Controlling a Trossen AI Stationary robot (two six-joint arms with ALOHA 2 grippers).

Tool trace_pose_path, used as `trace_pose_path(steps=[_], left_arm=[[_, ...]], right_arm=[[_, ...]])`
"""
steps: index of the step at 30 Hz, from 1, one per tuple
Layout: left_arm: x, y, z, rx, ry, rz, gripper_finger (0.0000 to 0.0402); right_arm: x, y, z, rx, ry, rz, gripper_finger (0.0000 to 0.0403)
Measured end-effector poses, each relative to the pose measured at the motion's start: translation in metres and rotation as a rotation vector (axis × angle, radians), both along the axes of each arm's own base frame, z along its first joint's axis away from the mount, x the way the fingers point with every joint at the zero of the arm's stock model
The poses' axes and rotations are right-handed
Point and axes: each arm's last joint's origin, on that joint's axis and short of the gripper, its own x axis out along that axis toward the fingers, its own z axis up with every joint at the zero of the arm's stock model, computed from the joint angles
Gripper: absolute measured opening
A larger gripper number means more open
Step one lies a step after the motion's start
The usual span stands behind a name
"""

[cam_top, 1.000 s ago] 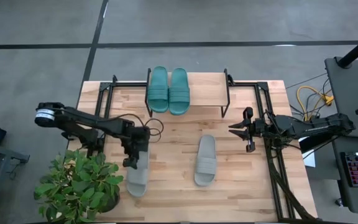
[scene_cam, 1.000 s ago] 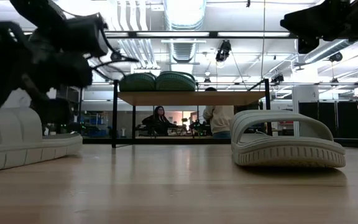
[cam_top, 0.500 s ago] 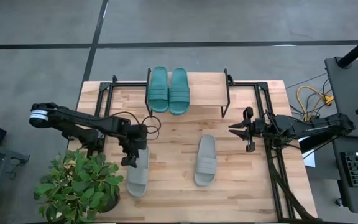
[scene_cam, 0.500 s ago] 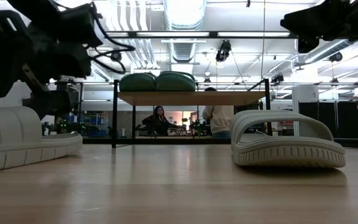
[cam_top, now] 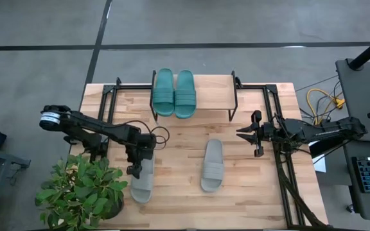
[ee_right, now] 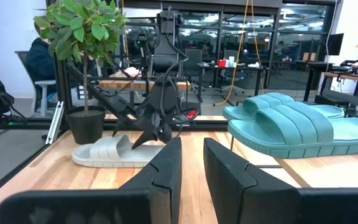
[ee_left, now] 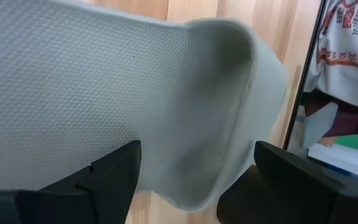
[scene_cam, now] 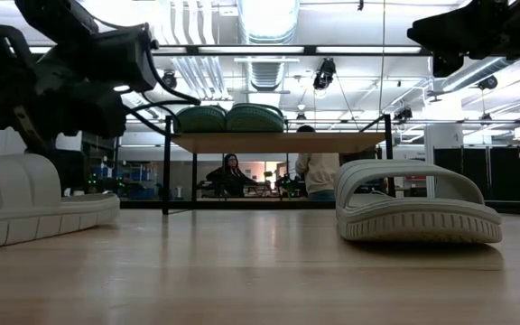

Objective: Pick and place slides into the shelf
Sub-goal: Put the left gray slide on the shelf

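Overall, the wooden bench [cam_top: 249,192] carried everything, with the shelf [cam_top: 211,96] standing at its far edge and a potted plant [cam_top: 85,189] at the near left corner. Two teal slides [cam_top: 174,93] lay side by side on the left part of the shelf top, toes pointing toward the near side. Two grey slides were down on the bench: one [cam_top: 212,165] lay alone near the middle, well apart from both arms, and the other [cam_top: 142,183] lay beside the plant. The left hand [cam_top: 135,159] hung over that slide's far end, its fingers [ee_left: 291,180] spread wide on either side of the strap, not closed on it. The right hand [cam_top: 248,134] waited at the bench's right side, above the surface, its fingers [ee_right: 160,171] a narrow gap apart, grasping nothing.
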Motion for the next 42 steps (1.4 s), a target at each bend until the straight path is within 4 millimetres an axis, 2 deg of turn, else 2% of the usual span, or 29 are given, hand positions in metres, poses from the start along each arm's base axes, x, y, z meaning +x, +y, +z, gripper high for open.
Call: trace_pose_path(steps=[4,8,12,17,19,24,30,37,42], left_arm=[[0.001,-0.004,-0.002,0.006,-0.004,-0.036,0.0293],[0.001,-0.005,-0.001,0.006,-0.019,-0.051,0.0255],[0.0,-0.006,0.003,0.007,-0.076,-0.096,0.0176],[0.001,-0.006,0.005,0.009,-0.139,-0.142,0.0038],[0.002,-0.006,0.005,0.009,-0.16,-0.148,0.0013],[0.003,-0.006,0.007,0.015,-0.18,-0.15,0.0003],[0.008,-0.006,0.019,0.001,-0.234,-0.149,0.0001],[0.006,-0.006,0.043,-0.003,-0.347,-0.147,0.0001],[0.006,-0.006,0.072,-0.003,-0.51,-0.145,0.0]], right_arm=[[0.0,0.0,0.0,0.0,0.001,0.0,0.0059],[0.0,0.0,0.0,0.0,0.001,-0.001,0.0061],[0.0,0.0,0.0,0.0,0.001,-0.007,0.0061],[0.0,0.0,0.0,0.0,0.001,-0.008,0.0059],[0.0,0.0,0.0,0.0,0.001,-0.008,0.0059],[0.0,0.0,0.0,0.0,0.001,-0.007,0.0059],[0.0,0.0,0.0,-0.004,0.002,-0.008,0.006],[0.0,0.0,0.0,-0.005,0.004,-0.008,0.0057],[0.0,0.0,0.0,-0.008,0.003,-0.008,0.0061]])
